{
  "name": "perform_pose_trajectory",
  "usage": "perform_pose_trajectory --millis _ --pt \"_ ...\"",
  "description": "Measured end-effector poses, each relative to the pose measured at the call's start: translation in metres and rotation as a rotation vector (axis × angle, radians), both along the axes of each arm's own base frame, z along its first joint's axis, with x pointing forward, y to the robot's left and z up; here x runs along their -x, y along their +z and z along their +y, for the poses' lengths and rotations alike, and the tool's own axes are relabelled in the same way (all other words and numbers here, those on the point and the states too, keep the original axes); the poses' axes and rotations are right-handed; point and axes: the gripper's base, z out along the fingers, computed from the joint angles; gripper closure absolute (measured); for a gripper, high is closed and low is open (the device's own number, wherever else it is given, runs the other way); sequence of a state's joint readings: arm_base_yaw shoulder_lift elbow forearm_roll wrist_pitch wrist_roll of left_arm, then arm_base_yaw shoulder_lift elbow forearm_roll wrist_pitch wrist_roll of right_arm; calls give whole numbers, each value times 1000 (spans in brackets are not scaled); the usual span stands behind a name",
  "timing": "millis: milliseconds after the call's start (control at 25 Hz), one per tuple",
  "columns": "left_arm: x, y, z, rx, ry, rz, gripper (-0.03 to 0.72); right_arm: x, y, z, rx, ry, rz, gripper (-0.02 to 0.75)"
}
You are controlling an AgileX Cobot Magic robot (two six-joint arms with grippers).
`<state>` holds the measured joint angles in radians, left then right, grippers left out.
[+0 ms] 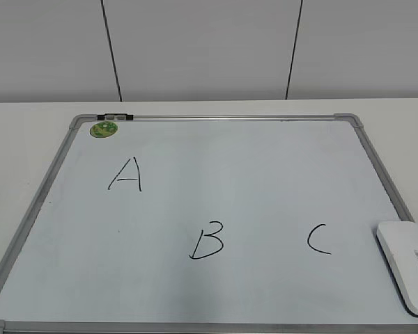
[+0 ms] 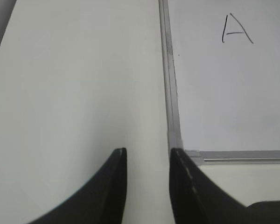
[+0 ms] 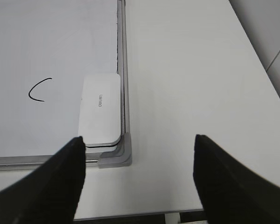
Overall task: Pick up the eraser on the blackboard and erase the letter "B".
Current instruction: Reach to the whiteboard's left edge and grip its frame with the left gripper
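The blackboard (image 1: pixel 216 174) is a pale board in a grey frame, lying flat on the table. The black letter "B" (image 1: pixel 207 242) is near its front middle. The white eraser (image 1: pixel 407 264) lies on the board's front right corner; it also shows in the right wrist view (image 3: pixel 101 109). My right gripper (image 3: pixel 139 149) is open and empty, hovering above the table just off that corner, short of the eraser. My left gripper (image 2: pixel 147 151) is open with a narrow gap, empty, above the board's front left corner (image 2: pixel 189 154). Neither gripper shows in the exterior view.
A handwritten "A" (image 1: pixel 125 175) and "C" (image 1: pixel 319 239) flank the B. A round green sticker (image 1: pixel 104 129) sits at the board's far left corner. White table (image 3: pixel 191 93) surrounds the board; its front edge is near the right gripper. A wall stands behind.
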<state>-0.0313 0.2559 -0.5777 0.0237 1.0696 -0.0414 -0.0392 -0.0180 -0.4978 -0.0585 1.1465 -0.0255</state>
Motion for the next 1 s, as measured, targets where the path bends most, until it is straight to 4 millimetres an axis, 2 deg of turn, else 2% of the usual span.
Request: perform_pose_trajectory --millis 280,440,600,800,1000 --pt "-53 13 -3 10 -5 192 447 0 0 0 0 0 0 203" --pt "-96 24 -5 14 -6 286 447 0 0 0 0 0 0 203" --pt "-149 32 -7 12 -5 360 446 0 0 0 1 -1 0 203" --pt "-216 26 -10 25 -7 453 445 0 0 0 1 -1 0 203" --pt "-265 7 -12 25 -5 531 445 0 0 0 1 -1 0 203"
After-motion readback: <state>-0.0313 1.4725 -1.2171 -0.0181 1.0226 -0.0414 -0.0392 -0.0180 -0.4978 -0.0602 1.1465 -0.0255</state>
